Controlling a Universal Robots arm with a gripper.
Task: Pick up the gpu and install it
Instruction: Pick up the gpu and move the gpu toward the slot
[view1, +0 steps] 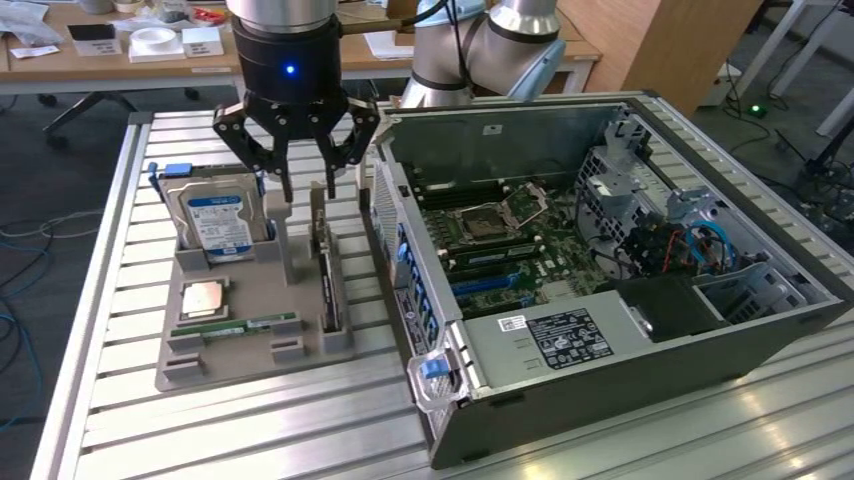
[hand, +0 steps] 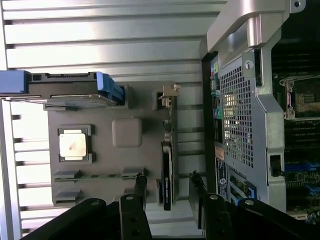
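My gripper (view1: 307, 190) hangs over the grey plastic parts holder (view1: 247, 350) with its jaws spread wide and nothing between them gripped. The gpu (view1: 326, 280), a thin card with a green circuit board, a dark face and a silver metal end bracket, stands on its edge in a slot of that holder. In the exterior view it lies at six o'clock from my fingertips, close under them.

The card's long axis runs along the twelve-to-six line in the exterior view. My jaws open across it, along the nine-to-three line, so one black finger (hand: 141, 184) stands to each side of the card's thin edge. In the wrist view the card sits between the two fingers with a gap on both sides, so I judge that I am lined up over it but not touching it.

At nine o'clock from the card the silver hard drive with its blue-white label (view1: 220, 222) stands upright in its own slot. Farther toward seven o'clock lie the square silver processor chip (view1: 203, 297) and the narrow green memory stick (view1: 238, 325). At three o'clock, just beside the holder, the open dark grey computer case (view1: 694, 345) lies on its side with the green motherboard (view1: 501, 225) exposed. Holder and case both rest on the slatted aluminium table (view1: 267, 430).
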